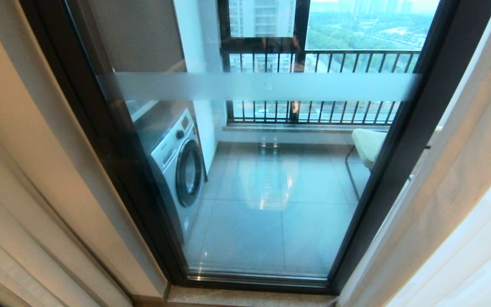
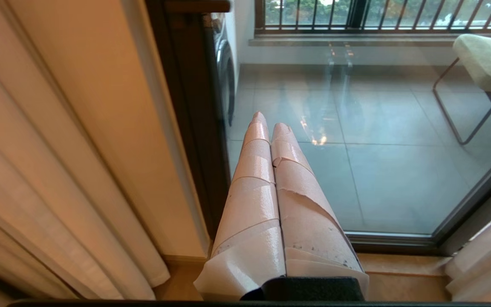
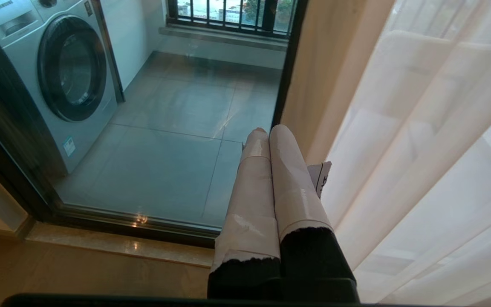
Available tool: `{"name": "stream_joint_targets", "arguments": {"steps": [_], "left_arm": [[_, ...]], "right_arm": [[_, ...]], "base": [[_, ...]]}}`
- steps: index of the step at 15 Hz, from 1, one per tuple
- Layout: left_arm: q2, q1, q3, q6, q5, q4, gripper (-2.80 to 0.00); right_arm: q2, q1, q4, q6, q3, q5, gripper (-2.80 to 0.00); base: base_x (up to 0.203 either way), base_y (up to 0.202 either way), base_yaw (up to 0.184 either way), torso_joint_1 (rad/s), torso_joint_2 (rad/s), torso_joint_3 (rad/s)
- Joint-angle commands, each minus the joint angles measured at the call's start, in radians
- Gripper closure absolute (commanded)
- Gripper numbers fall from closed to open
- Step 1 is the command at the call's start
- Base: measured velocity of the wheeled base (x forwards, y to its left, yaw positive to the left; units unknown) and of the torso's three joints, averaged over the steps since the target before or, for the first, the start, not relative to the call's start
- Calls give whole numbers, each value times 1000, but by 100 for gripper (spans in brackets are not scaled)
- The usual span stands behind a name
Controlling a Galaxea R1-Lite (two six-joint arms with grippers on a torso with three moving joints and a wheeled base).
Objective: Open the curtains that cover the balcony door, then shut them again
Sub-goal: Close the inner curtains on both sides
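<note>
The curtains (image 1: 463, 179) hang gathered on both sides of the balcony door (image 1: 267, 179), leaving its glass bare; left gripper (image 2: 267, 123) and right gripper (image 3: 269, 134) face it empty, fingers pressed together, likely parked

A washer (image 1: 176, 164) stands at the left of the balcony on the grey tiled floor (image 1: 267, 221), its round door facing the floor's middle. A chair (image 1: 367, 147) with a pale cushion and thin metal legs sits at the right. A black railing (image 1: 322, 85) spans the far side, with towers and trees beyond.
</note>
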Motion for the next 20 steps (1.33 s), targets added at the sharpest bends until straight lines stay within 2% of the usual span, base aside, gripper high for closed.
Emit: {"name": "stream_joint_targets", "arguments": {"steps": [1, 14, 20], "left_arm": [[1, 0, 0, 0, 0, 0, 0], [1, 0, 0, 2, 1, 1, 0], [1, 0, 0, 2, 0, 0, 0]], "right_arm": [[1, 0, 1, 0, 0, 1, 0], [1, 0, 1, 1, 0, 1, 0], [1, 0, 1, 1, 0, -1, 0]], "base": [[0, 188, 3, 2, -1, 7], [0, 181, -7, 2, 3, 1], [0, 14, 0, 0, 0, 1]]}}
